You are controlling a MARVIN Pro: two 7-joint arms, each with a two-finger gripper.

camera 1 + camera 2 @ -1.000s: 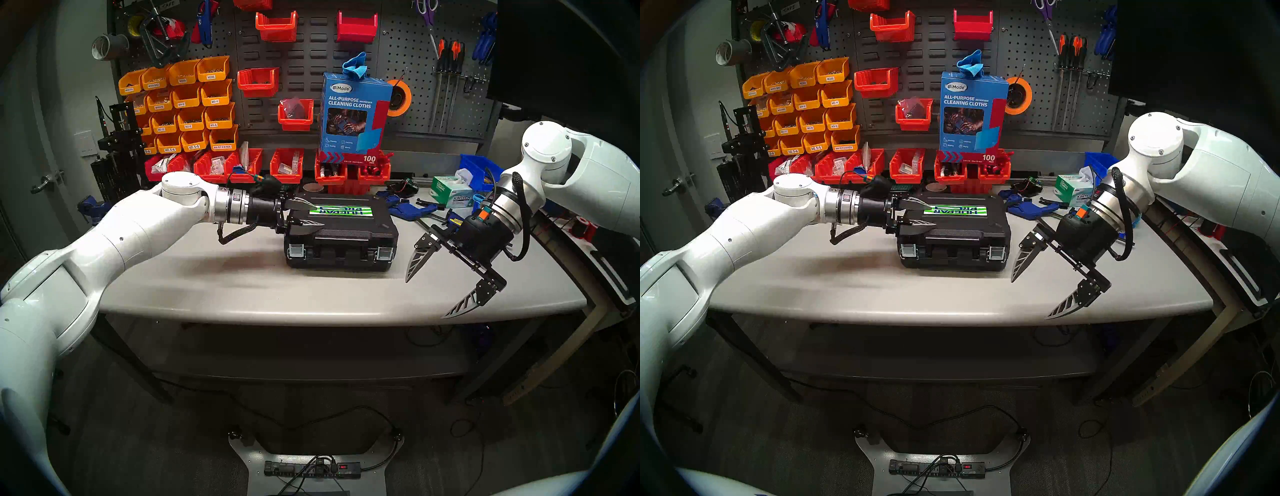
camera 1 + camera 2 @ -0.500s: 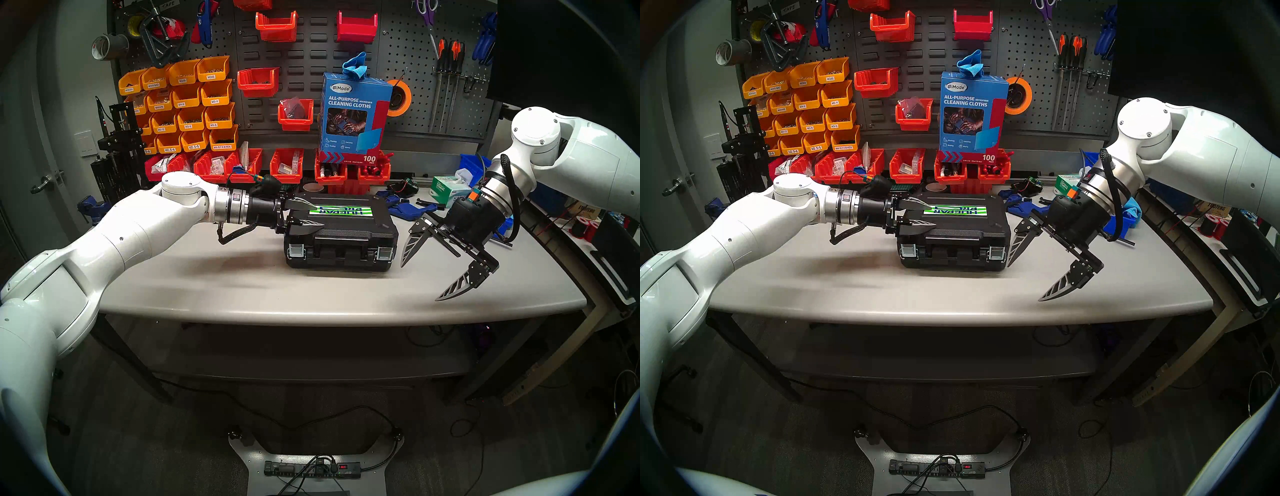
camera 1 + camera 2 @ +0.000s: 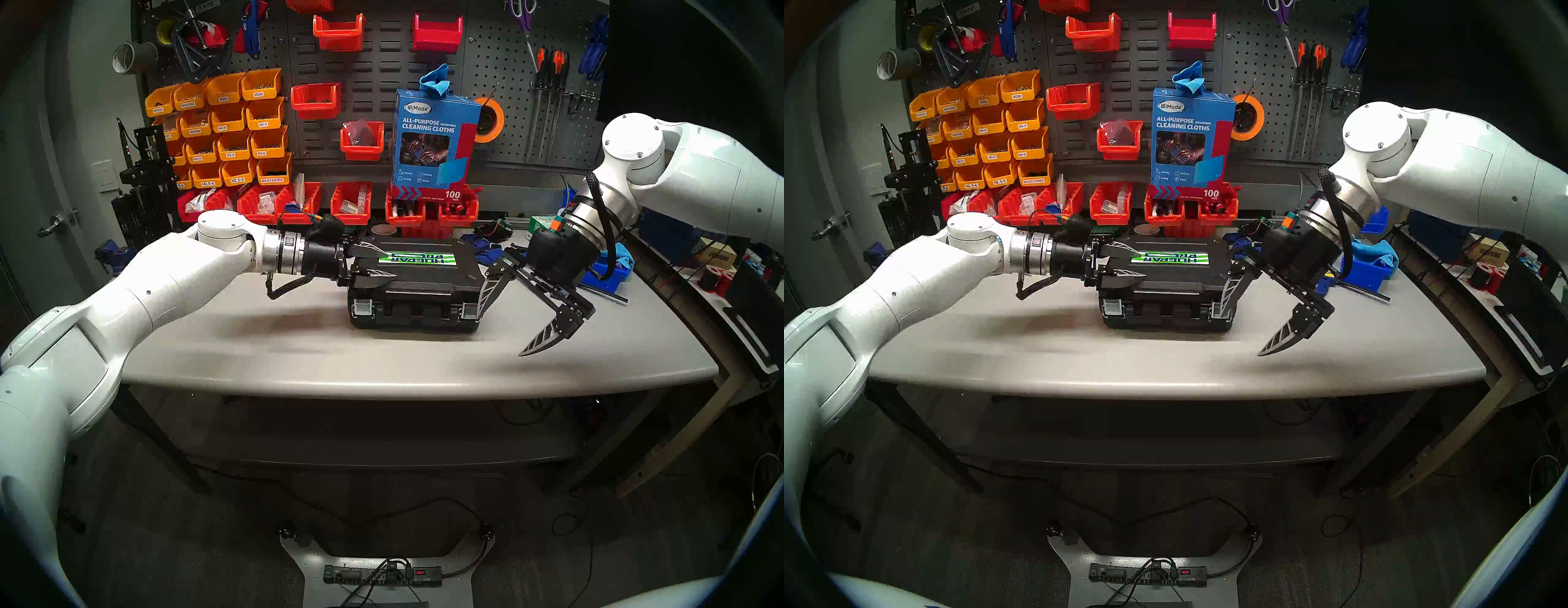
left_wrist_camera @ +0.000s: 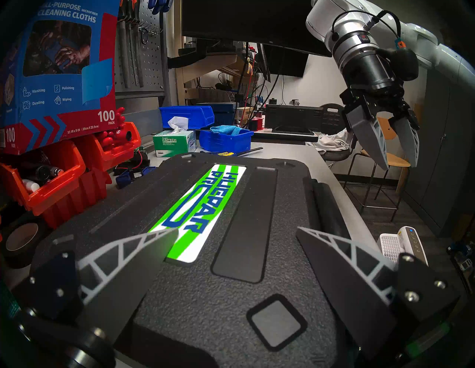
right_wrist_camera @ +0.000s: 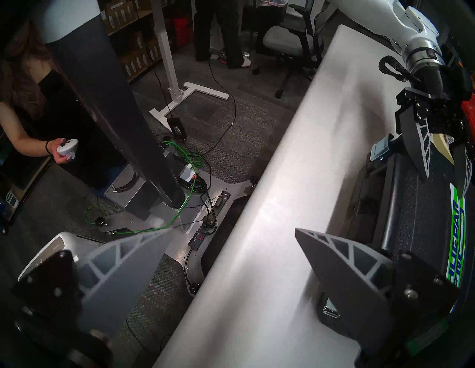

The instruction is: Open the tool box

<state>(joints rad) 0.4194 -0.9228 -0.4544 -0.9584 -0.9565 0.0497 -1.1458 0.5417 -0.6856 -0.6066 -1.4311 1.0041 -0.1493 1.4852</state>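
Right claw: fingers wide apart, holding nothing, beside the right end of the tool box.
Left claw: fingers apart over the lid's left end.
Tool box: shut, flat on the gray table, both silver latches facing front.

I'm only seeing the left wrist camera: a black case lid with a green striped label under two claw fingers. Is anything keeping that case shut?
Observer: Yes. The head view shows the front wall of the tool box, which your view lacks. Two silver catches, the left latch and the right latch, both lie flat against it.
Operator: And the other claw I see far off, where is it aimed?
Observer: The right gripper is open. One finger hangs at the box's corner by the right latch, the other over the bare table. I cannot tell whether it touches the box.
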